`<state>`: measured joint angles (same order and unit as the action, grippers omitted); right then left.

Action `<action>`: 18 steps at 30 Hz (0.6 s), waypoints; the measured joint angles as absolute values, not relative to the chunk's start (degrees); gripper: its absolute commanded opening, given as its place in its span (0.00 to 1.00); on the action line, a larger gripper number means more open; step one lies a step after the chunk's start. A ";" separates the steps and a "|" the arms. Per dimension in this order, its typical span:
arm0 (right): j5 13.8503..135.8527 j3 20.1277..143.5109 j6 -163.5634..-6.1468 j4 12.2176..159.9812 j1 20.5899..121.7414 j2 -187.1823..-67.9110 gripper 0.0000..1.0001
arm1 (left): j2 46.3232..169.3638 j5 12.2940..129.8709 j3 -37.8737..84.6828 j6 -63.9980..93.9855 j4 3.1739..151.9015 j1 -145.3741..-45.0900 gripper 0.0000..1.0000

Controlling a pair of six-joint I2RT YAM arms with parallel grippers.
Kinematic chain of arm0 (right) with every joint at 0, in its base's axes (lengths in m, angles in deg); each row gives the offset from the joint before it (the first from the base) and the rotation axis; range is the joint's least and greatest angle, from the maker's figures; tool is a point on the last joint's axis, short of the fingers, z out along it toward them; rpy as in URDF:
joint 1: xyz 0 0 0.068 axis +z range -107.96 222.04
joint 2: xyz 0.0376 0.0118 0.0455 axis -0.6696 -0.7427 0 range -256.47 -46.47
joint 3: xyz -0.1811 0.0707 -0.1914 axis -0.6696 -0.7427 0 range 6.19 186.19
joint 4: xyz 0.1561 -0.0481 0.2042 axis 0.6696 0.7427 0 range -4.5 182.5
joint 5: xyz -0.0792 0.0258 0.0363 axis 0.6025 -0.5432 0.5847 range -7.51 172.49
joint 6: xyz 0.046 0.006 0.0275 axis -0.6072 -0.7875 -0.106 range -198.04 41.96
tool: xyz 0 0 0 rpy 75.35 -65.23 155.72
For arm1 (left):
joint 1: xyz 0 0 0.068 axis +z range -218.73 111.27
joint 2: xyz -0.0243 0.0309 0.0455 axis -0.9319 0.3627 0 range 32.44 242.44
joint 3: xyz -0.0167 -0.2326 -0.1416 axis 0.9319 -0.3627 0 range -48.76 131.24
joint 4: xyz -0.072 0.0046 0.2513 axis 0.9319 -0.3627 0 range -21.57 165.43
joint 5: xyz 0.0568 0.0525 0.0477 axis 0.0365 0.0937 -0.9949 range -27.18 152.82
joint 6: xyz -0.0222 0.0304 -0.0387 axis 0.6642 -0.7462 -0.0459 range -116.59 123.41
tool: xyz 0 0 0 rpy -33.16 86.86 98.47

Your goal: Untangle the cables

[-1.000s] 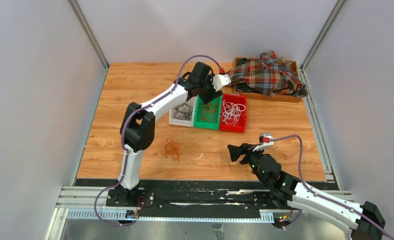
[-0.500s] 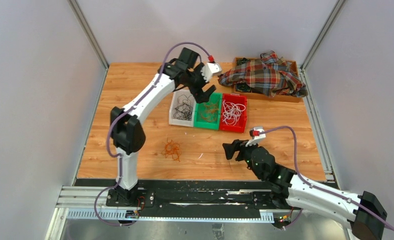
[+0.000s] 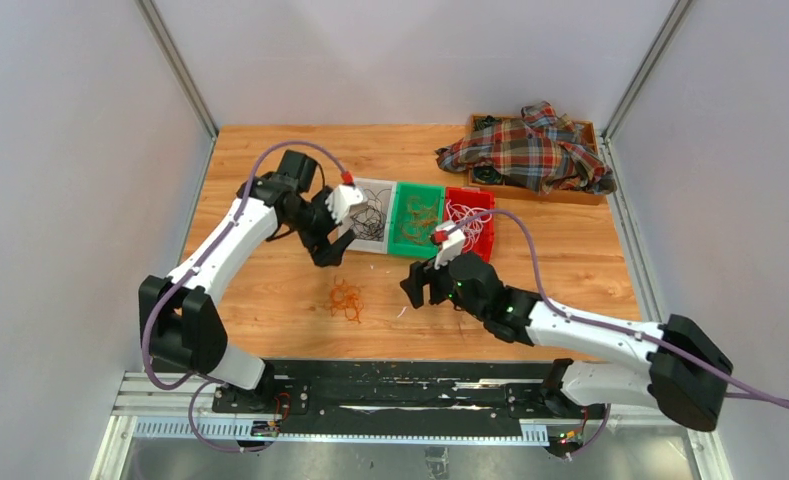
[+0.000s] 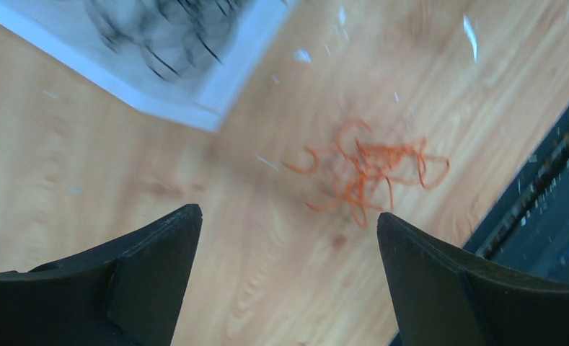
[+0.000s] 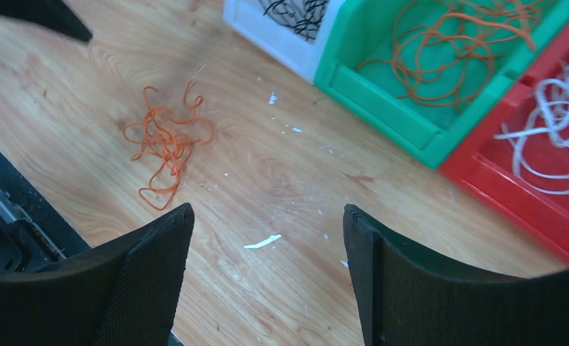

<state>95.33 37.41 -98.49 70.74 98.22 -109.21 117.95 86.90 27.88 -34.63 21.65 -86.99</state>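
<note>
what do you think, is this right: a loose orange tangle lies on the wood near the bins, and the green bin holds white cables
Not quite. The green bin holds orange cables; the white cables are in the red bin, as the right wrist view shows. The loose orange tangle does lie on the wood near the bins.

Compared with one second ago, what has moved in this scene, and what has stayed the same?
The left end effector pulled back from over the green bin toward the near-left and is now open near the orange cables. The right end effector, also open, swung left toward the same tangle. No grasp or release is visible. Cables and bin stayed put.
</note>
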 measured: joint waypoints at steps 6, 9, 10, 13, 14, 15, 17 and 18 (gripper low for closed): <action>91.22 40.27 -99.76 69.76 98.27 -116.35 0.73 | 114.08 87.20 11.20 -36.81 23.91 -85.62 0.85; 90.85 39.11 -101.57 69.06 98.27 -115.50 0.72 | 113.76 87.31 7.79 -37.32 26.27 -85.66 0.78; 90.85 38.41 -102.18 69.03 98.29 -114.69 0.72 | 114.15 87.55 7.64 -37.29 27.21 -85.66 0.76; 91.31 35.40 -103.86 69.69 98.29 -110.28 0.72 | 115.72 88.27 7.64 -37.03 31.01 -85.84 0.69; 91.60 34.65 -104.28 70.11 98.29 -108.75 0.72 | 116.38 88.27 7.53 -36.94 32.15 -85.99 0.66; 91.99 33.80 -104.78 70.41 98.29 -106.95 0.72 | 117.14 88.21 7.24 -36.88 33.48 -86.25 0.62; 92.73 32.47 -105.66 70.61 98.31 -104.24 0.72 | 118.37 88.10 6.15 -36.70 35.80 -87.10 0.52; 93.13 32.01 -106.01 70.83 98.33 -103.22 0.72 | 118.76 88.12 5.56 -36.55 36.61 -87.54 0.49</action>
<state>93.13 32.01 -106.01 70.83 98.33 -103.22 118.76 88.12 5.56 -36.55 36.61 -87.54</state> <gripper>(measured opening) 0.720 0.605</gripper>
